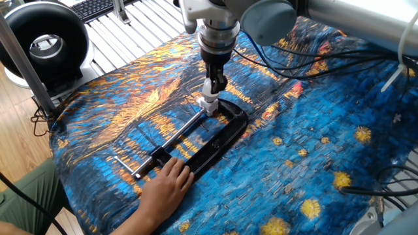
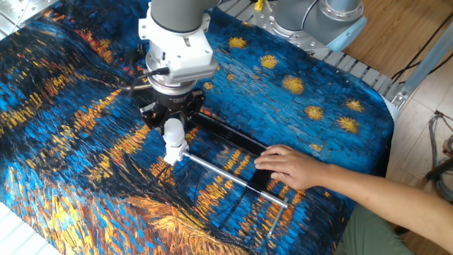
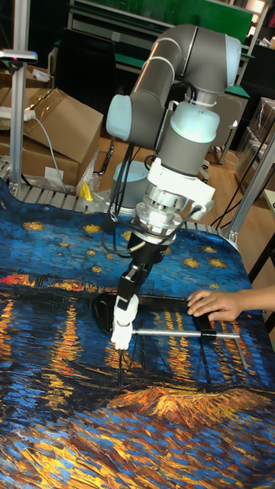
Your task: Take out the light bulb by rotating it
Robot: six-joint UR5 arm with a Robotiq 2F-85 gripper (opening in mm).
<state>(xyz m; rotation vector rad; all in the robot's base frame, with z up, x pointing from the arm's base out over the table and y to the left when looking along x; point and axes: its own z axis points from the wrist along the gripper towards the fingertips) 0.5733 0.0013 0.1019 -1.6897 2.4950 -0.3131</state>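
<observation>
The light bulb (image 2: 173, 132) is a small white globe standing upright in a white socket (image 2: 176, 151). My gripper (image 2: 172, 122) comes straight down from above, and its dark fingers (image 3: 131, 281) are opening around the bulb's globe. In the one fixed view the bulb is mostly hidden between the fingers of the gripper (image 1: 213, 87), with the white socket (image 1: 209, 104) just below. A black clamp (image 1: 221, 138) with a steel screw rod (image 1: 175, 135) grips the socket. A person's hand (image 2: 291, 168) presses on the clamp's far end.
The clamp lies on a blue and orange painted cloth (image 1: 307, 156). A black round fan (image 1: 44, 43) stands at the table's left corner, and cables (image 1: 313, 65) trail across the cloth behind the arm. Cardboard boxes (image 3: 61, 122) sit beyond the table.
</observation>
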